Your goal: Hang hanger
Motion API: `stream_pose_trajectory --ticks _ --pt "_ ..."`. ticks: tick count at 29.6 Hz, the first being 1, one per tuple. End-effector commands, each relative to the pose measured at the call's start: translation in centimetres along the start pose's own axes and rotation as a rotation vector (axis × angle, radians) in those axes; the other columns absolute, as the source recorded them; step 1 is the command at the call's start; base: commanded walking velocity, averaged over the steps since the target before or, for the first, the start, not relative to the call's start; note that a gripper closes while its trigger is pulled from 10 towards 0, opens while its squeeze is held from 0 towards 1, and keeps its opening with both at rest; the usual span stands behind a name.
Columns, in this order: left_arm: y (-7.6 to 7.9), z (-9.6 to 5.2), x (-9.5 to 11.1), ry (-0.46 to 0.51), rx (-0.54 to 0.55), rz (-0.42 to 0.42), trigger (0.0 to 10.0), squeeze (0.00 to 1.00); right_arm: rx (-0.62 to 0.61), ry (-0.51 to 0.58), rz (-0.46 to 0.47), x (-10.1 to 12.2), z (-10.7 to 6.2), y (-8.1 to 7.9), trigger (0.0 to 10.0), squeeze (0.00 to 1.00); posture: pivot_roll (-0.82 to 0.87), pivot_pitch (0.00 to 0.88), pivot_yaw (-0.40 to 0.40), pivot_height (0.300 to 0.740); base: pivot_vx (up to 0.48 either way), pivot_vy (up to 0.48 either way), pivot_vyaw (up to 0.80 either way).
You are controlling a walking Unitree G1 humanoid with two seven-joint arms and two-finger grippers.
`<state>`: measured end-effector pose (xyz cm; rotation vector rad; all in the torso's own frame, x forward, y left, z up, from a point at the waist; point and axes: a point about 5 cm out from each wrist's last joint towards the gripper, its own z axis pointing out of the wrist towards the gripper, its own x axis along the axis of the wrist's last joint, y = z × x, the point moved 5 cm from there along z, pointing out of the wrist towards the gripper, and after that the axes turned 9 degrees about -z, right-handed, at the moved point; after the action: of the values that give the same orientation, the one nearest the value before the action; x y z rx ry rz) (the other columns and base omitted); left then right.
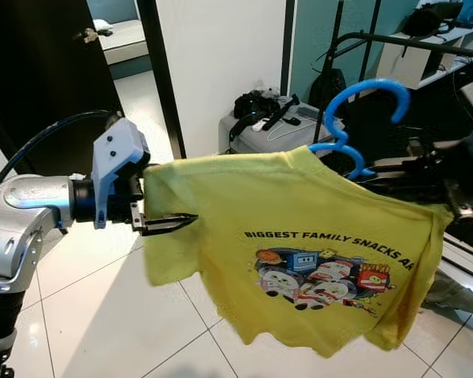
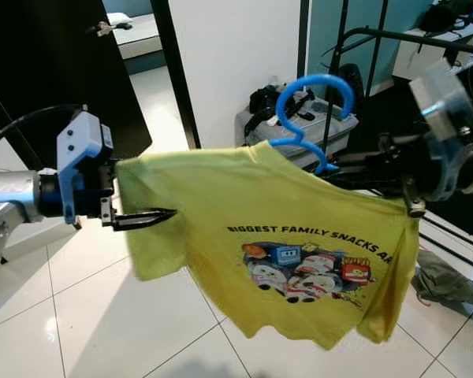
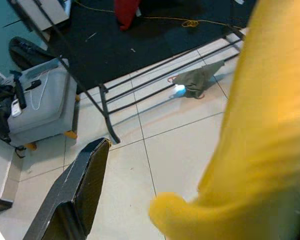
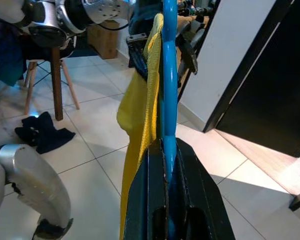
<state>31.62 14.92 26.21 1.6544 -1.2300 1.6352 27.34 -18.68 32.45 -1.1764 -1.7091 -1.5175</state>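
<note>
Hanger [image 1: 363,118] clamped in right gripper [image 4: 166,165], left gripper [image 1: 167,224] open at shirt [image 1: 299,252] above white tiles [image 1: 102,315].

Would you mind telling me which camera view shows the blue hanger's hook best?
The right eye view: the blue hanger shows its whole curled hook above the yellow T-shirt, clear against the wall. The left eye view shows the same hook against darker clutter. The right wrist view shows the hanger edge-on, clamped in the right tool.
</note>
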Motion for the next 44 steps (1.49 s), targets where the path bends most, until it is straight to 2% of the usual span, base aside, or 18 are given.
stream_pose_trajectory --ticks 1,7,8,13,17,28,31,37,41,44 --pt "-0.8 -1.0 -0.3 0.000 0.030 -0.014 10.0 0.00 0.008 0.014 -0.042 1.3 -0.4 0.0 10.0 0.00 -0.07 0.000 0.086 0.740 0.000 0.000 0.00" --pt "-1.4 -1.7 -0.7 0.014 0.044 -0.049 10.0 0.00 0.011 0.000 -0.039 1.2 -0.8 -0.1 10.0 0.00 -0.07 0.000 0.087 0.740 0.000 0.000 0.00" --pt "-1.2 -1.9 -0.8 0.015 0.029 -0.063 0.0 0.00 0.013 -0.001 -0.037 1.2 -0.8 -0.2 10.0 0.00 -0.07 0.000 0.087 0.740 0.000 0.000 0.00" --pt "-0.2 -2.2 -1.0 0.011 -0.043 -0.086 0.0 0.00 0.011 -0.005 -0.036 1.1 -1.0 -0.2 10.0 0.00 -0.07 0.000 0.088 0.740 0.000 0.000 0.00" --pt "-0.2 -2.5 -1.2 0.008 -0.053 -0.090 0.0 0.00 0.009 -0.009 -0.033 1.0 -1.0 -0.2 10.0 0.00 -0.07 0.000 0.088 0.740 0.000 0.000 0.00" --pt "-2.2 -5.2 -0.6 -0.001 0.026 -0.074 0.0 0.00 -0.030 -0.085 0.001 -0.8 -1.9 -0.5 10.0 0.00 -0.07 0.000 0.097 0.740 0.000 0.000 0.00" --pt "-2.4 -5.5 -0.5 -0.001 0.035 -0.072 0.0 0.00 -0.051 -0.089 0.001 -0.9 -2.2 -0.4 10.0 0.00 -0.07 0.000 0.097 0.740 0.000 0.000 0.00" --pt "-2.3 -5.3 -0.5 0.002 0.028 -0.076 0.0 0.00 -0.065 -0.086 -0.002 -0.7 -2.4 -0.2 10.0 0.00 -0.07 0.000 0.102 0.740 0.000 0.000 0.00" --pt "-1.2 -3.9 -1.4 0.008 -0.019 -0.096 0.0 0.00 -0.075 -0.056 -0.010 -0.2 -2.3 0.0 10.0 0.00 -0.07 0.000 0.105 0.740 0.000 0.000 0.00" --pt "-0.9 -3.7 -1.6 0.007 -0.028 -0.098 0.0 0.00 -0.076 -0.052 -0.011 -0.2 -2.2 0.0 10.0 0.00 -0.07 0.000 0.105 0.740 0.000 0.000 0.00"
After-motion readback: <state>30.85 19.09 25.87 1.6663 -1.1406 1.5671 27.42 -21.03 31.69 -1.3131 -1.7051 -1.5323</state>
